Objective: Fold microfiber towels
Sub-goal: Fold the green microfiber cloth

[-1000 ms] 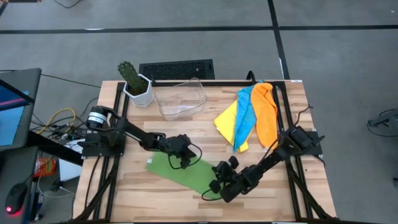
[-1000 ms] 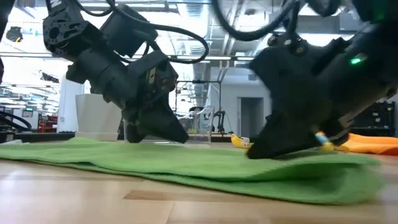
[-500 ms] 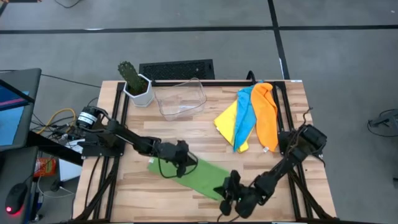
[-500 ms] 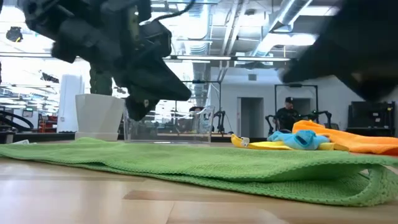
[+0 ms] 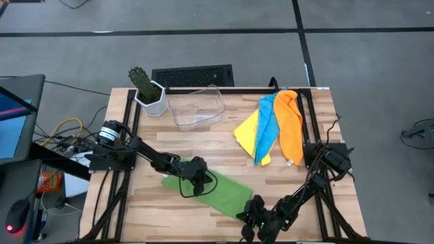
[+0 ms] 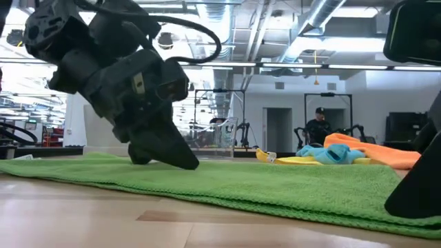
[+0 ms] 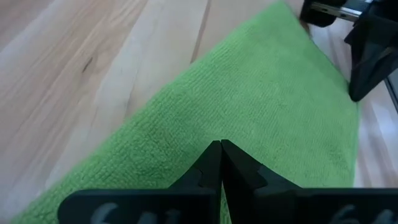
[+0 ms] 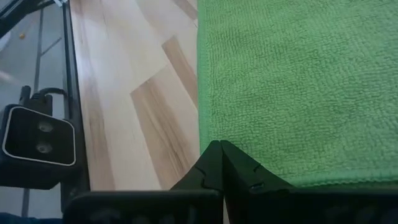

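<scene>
A green towel (image 5: 217, 190) lies flat on the wooden table near its front edge, stretching from left to near right. My left gripper (image 7: 221, 144) is shut and slants down onto the towel's left half (image 6: 186, 164). My right gripper (image 8: 221, 144) is shut too, with its tips just inside the towel's near right corner (image 5: 247, 211). The yellow (image 5: 245, 130), light blue (image 5: 266, 129) and orange (image 5: 291, 125) towels lie in an overlapping heap at the far right. My left gripper sets its shut fingertips (image 6: 187, 164) on the green towel's top face (image 7: 186, 137), in its left half. The fingers slant down from the table's left side. The towel lies flat on the table under them. My right gripper has its shut tips over the towel's near right corner (image 8: 249, 155); whether they touch it I cannot tell.
A clear plastic bin (image 5: 196, 107) and a potted cactus (image 5: 148, 91) stand at the far edge. A small camera block (image 8: 37, 146) sits at the table's near edge beside the towel. Bare wood (image 5: 203, 146) lies between the green towel and the bin.
My right gripper has swung toward the table's near edge, along the green towel's right end to its near corner. My left gripper has moved toward the near edge and down onto the towel. The towel's right end, bunched into a thick lip before, now lies flat.
</scene>
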`<control>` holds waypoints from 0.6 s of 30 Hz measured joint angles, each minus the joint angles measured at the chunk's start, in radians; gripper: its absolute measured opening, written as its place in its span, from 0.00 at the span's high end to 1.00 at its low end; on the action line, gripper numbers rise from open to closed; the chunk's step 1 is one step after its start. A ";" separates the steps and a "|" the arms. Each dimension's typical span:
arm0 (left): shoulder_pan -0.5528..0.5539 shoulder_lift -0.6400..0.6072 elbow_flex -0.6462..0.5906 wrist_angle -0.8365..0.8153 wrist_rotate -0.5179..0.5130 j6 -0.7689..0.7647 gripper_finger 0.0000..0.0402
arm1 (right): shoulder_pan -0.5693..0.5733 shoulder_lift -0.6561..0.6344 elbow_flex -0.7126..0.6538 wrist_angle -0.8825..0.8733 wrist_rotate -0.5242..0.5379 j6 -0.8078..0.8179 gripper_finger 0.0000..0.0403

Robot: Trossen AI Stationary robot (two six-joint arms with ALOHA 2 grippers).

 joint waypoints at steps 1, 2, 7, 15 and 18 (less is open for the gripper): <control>0.002 0.006 0.001 0.004 0.005 0.004 1.00 | -0.002 -0.005 0.000 -0.001 -0.001 0.000 0.95; 0.004 0.007 0.001 0.004 0.007 0.005 1.00 | -0.006 -0.013 -0.002 -0.003 -0.010 -0.002 0.95; 0.010 -0.032 -0.004 -0.014 0.033 0.001 1.00 | -0.025 -0.121 -0.005 -0.034 -0.036 -0.056 0.93; 0.053 -0.134 -0.004 -0.033 0.030 0.018 1.00 | -0.097 -0.377 -0.004 -0.458 -0.070 -0.039 0.88; 0.059 -0.158 -0.004 -0.040 0.035 0.025 1.00 | -0.149 -0.432 -0.004 -0.600 -0.137 -0.103 0.79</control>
